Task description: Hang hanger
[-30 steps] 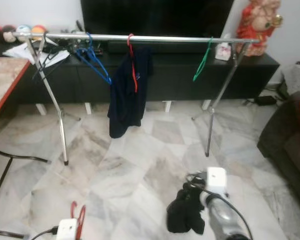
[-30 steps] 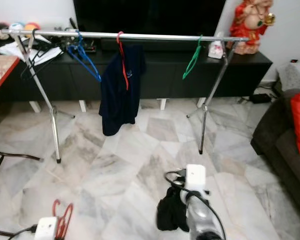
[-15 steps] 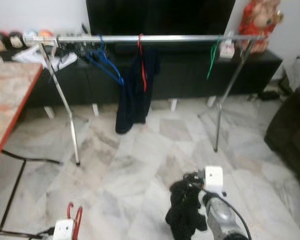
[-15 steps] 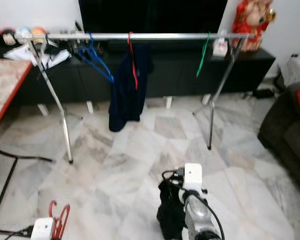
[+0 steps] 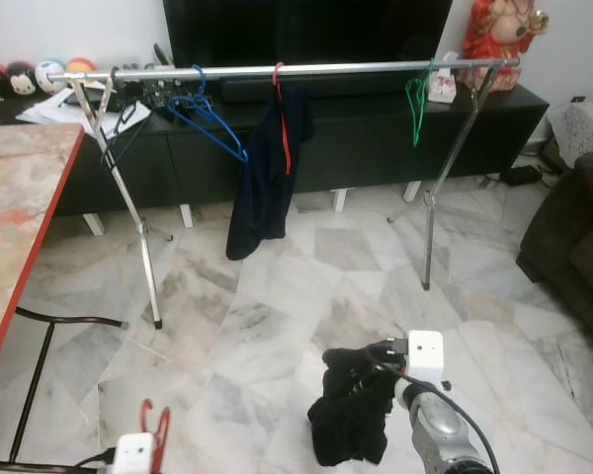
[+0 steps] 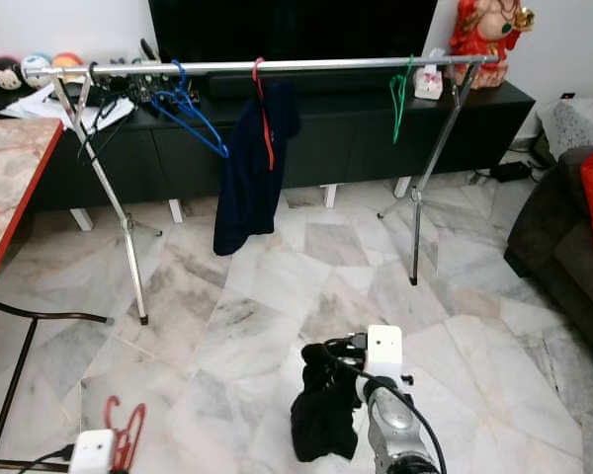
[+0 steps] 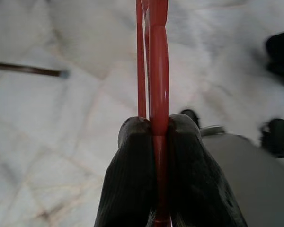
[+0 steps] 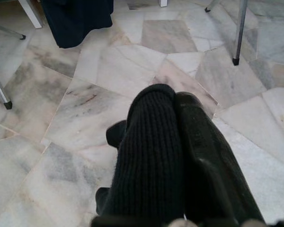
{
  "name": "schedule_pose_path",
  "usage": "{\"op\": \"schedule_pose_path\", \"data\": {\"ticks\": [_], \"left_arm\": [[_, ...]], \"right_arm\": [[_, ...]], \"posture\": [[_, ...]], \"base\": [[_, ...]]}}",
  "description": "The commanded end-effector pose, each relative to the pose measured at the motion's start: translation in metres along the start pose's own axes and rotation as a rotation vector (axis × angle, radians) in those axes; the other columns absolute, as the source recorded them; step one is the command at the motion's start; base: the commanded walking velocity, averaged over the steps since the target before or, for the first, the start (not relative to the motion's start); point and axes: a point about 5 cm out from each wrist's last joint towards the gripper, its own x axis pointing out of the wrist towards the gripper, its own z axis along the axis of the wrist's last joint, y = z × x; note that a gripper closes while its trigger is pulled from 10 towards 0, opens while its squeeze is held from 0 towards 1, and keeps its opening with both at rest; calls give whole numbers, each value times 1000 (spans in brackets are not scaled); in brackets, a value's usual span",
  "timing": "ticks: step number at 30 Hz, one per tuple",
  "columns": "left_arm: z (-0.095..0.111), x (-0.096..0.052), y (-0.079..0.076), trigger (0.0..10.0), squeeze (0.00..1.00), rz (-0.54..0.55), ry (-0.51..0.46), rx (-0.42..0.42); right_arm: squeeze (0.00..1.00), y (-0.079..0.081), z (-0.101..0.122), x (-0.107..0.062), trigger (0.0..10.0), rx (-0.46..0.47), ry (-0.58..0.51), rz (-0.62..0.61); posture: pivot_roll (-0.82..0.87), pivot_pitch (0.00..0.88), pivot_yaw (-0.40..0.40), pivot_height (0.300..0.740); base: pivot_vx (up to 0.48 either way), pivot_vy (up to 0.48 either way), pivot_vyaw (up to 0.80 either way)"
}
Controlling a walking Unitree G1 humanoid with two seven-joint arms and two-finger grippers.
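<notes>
Since my left gripper is only pinching the thin red plastic hanger edge-on, with the long silver clothes rail well ahead and above, it could twist loose during lifting.

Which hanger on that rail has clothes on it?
The red hanger on the rail, carrying a dark garment. The blue hanger and green hanger hang bare.

Both silver arms sit low. The left tool pinches a thin red plastic hanger; the right tool holds a black knitted garment.
</notes>
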Motion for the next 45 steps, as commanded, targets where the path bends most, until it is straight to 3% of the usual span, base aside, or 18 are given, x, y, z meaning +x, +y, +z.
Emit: {"op": "schedule_pose_path", "data": {"ticks": [1,45], "left_arm": [[-2,0,-2,10000,0,-3,13,25],[-4,-2,9,10000,0,7,-1,20]], "right_arm": [[0,-4,8,2,10000,-8,-36,-9],[0,-2,10,3,10000,-38,-36,2]], "posture": [[-84,34,-33,740],[-77,51,-24,740]], "base": [[0,0,0],[-281,0,0]]}}
